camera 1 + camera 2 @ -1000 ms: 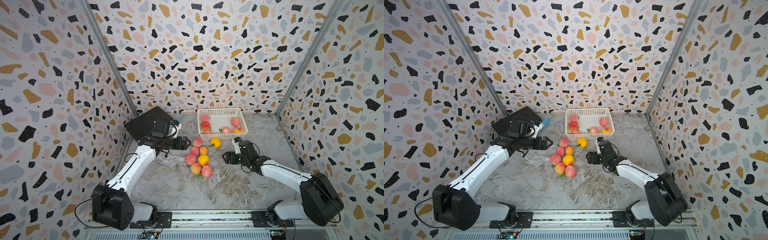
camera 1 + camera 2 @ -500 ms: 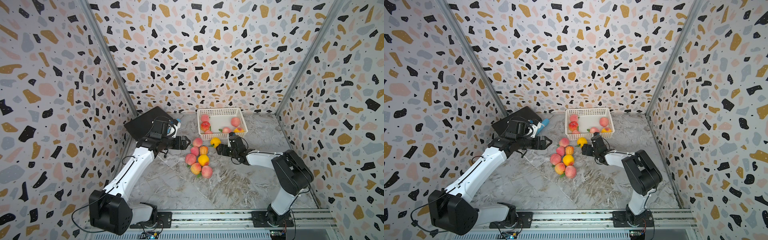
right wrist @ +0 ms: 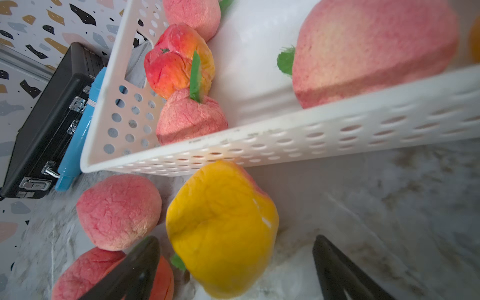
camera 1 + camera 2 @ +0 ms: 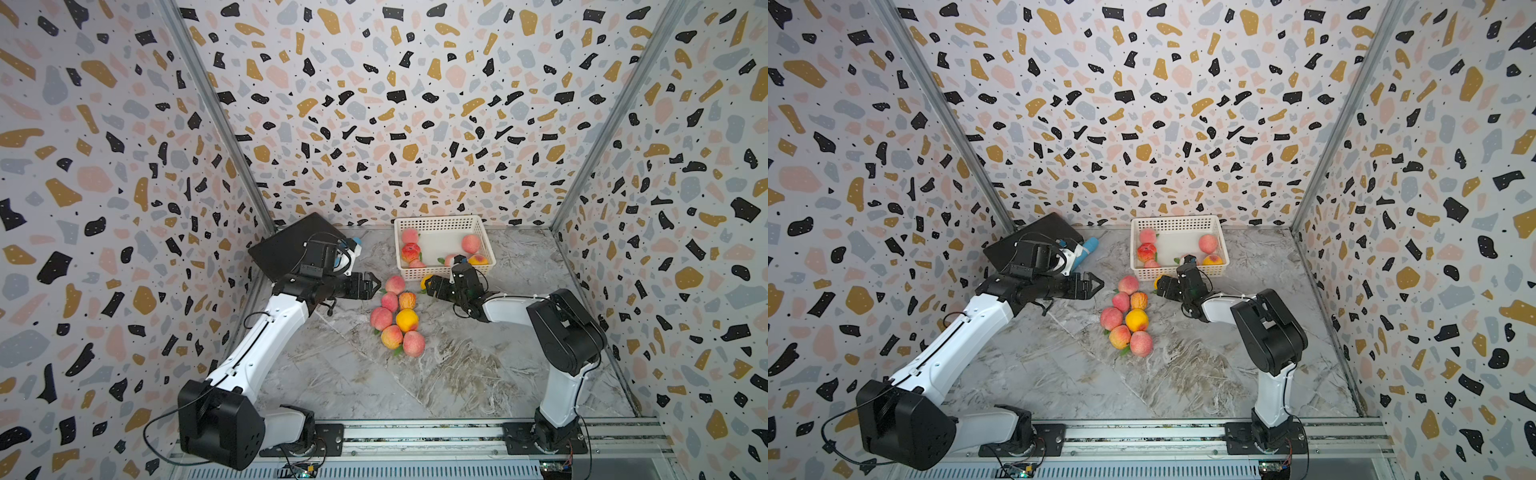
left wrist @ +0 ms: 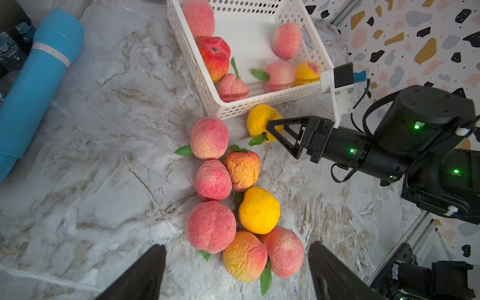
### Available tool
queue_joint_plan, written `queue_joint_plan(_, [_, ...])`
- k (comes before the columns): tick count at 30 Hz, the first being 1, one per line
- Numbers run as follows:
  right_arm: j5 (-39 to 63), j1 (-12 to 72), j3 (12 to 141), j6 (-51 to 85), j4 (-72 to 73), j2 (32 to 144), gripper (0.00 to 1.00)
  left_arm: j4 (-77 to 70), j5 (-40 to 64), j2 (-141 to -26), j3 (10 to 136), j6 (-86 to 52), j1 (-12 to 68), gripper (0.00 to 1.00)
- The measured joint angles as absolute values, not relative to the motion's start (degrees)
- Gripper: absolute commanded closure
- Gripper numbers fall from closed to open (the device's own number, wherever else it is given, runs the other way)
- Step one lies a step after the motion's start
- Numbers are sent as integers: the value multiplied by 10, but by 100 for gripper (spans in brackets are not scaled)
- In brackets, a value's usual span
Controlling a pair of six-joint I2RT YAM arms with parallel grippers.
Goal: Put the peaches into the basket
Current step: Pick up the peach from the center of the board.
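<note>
The white basket [image 4: 440, 219] [image 4: 1175, 220] stands at the back with several peaches in it. More peaches [image 4: 406, 320] [image 5: 210, 226] lie in a cluster on the marble in front of it. One yellow peach [image 3: 220, 226] [image 4: 424, 281] rests against the basket's front wall [image 3: 311, 135]. My right gripper [image 3: 235, 239] [image 4: 1163, 286] is open around that yellow peach, low on the table, with a gap on one side. At the left end of the cluster, my left gripper [image 4: 374, 286] [image 5: 237, 246] hangs open and empty above the fruit.
A black case [image 4: 286, 245] leans in the back left corner, with a blue cylinder [image 5: 39, 85] [image 4: 1088, 247] lying beside it. Patterned walls close in the table on three sides. The right arm's elbow [image 4: 565, 328] stands high at the right.
My right gripper has moved left and back to the yellow peach by the basket, its jaws widening and its elbow rising. The left arm has barely moved.
</note>
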State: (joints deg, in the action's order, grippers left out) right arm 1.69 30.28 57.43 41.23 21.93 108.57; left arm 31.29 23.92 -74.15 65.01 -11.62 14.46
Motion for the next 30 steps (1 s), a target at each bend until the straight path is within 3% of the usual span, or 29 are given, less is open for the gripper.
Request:
queue_joint_plan(5, [13,303,585,418,222,1105,11,313,239,-741,650,-116,145,13])
queue_joint_plan(15, [13,303,586,422,227,1118,32,313,239,-741,650,-116,145,13])
queue_joint_plan(22, [17,303,580,422,219,1099,33,313,239,-741,650,-116,145,13])
queue_joint_plan(30, [47,303,534,422,190,982,34,313,239,-741,650,-116,145,13])
